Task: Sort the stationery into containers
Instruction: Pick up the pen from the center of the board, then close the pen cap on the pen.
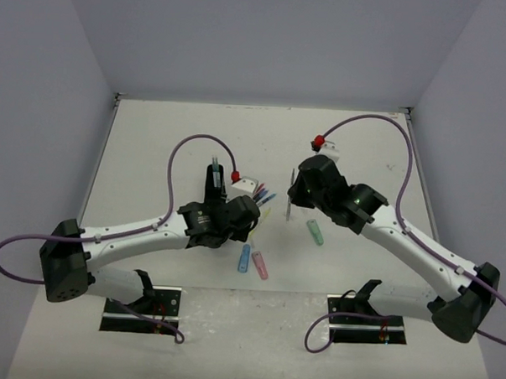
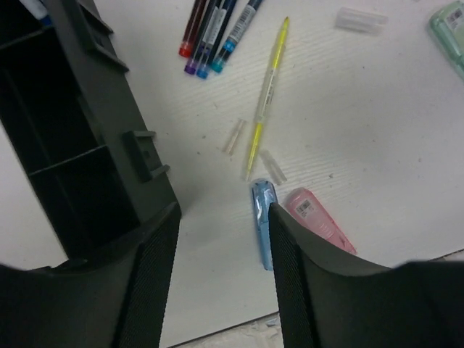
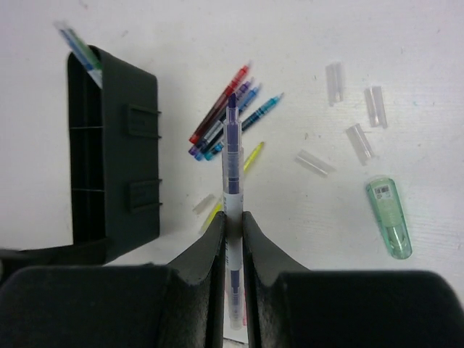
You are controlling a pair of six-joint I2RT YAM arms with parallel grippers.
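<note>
Top view first: the left arm reaches in toward the middle of the white table, and its black wrist covers the near end of the black organiser, which sits a bit left of centre. A bunch of pens fans out just right of the organiser, with a yellow pen below them. A blue piece and a pink piece lie side by side lower down, and a green piece sits off to the right, under the right arm. Left wrist view: the left gripper is at the bottom of the frame, jaws a fair way apart with nothing in between, just bare table. The organiser fills the left side, and the two compartments you can see into look dark, so I can't tell what's in them. The blue piece's tip sits right at the inner edge of the right-hand finger, with the pink one next to it, and a few clear caps are scattered around the yellow pen. Right wrist view: the right gripper is pinched tight on a purple pen, which points straight up the frame over the bunch of loose pens. The organiser is on the left here, with a couple of pens poking out of its far end at the upper left. The green piece is at lower right, with more clear caps above it.
</note>
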